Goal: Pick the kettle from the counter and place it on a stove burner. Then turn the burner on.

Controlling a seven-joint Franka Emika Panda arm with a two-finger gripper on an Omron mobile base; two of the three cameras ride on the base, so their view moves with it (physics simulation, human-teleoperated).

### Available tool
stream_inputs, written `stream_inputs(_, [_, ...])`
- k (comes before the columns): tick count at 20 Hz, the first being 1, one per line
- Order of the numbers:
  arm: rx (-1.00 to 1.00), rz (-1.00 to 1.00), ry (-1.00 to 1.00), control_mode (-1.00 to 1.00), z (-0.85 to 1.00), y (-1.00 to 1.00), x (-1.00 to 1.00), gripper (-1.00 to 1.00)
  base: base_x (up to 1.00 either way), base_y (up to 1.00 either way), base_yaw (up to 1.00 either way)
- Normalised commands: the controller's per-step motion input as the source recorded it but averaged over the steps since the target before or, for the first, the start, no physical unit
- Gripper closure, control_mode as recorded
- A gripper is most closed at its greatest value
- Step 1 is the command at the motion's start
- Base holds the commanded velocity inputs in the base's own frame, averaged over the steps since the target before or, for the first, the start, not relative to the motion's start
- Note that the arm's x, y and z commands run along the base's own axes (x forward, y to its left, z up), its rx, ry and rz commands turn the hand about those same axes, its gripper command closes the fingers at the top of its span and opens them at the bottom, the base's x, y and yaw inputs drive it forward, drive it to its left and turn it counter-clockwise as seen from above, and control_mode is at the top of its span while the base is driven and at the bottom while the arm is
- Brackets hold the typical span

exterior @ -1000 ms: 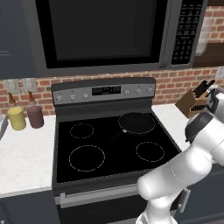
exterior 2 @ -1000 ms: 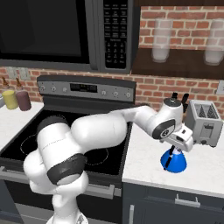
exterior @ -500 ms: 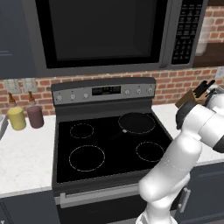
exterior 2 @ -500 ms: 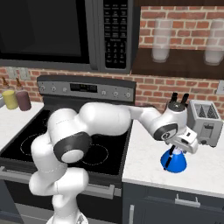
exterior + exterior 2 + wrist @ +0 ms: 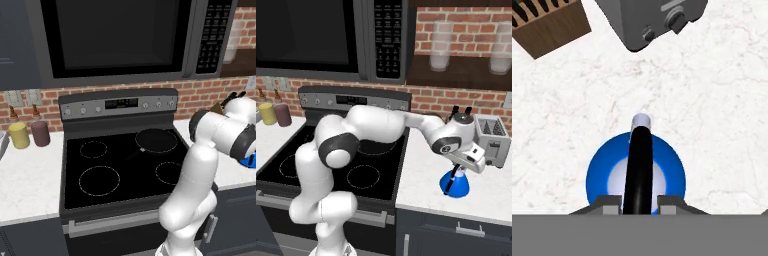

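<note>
The gripper has been brought down lower onto the kettle, and its fingers are now set on either side of the arched handle. The forearm has been swung further up.

No text, brand or number can be read here. The microwave keypad carries rows of small pale marks, too blurred to make out, and the display on the stove's control panel shows only a faint light smudge, with no digits that can be told
</note>
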Motion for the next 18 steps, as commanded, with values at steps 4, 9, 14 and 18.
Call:
stream_inputs(4, [0.0, 0.0, -0.02, -1.0, 0.01, 0.0, 0.0, 1.0, 0.0, 0.0, 0.0])
stream_inputs(9, [0.0, -0.01, -0.14, -1.0, 0.27, 0.24, -0.32, 1.0, 0.0, 0.0, 0.0])
stream_inputs(14, [0.03, -0.07, -0.32, -1.0, 0.48, 0.82, -0.71, 1.0, 0.0, 0.0, 0.0])
stream_inputs(18, [0.02, -0.11, -0.37, -1.0, 0.35, 1.0, -0.74, 1.0, 0.0, 0.0, 0.0])
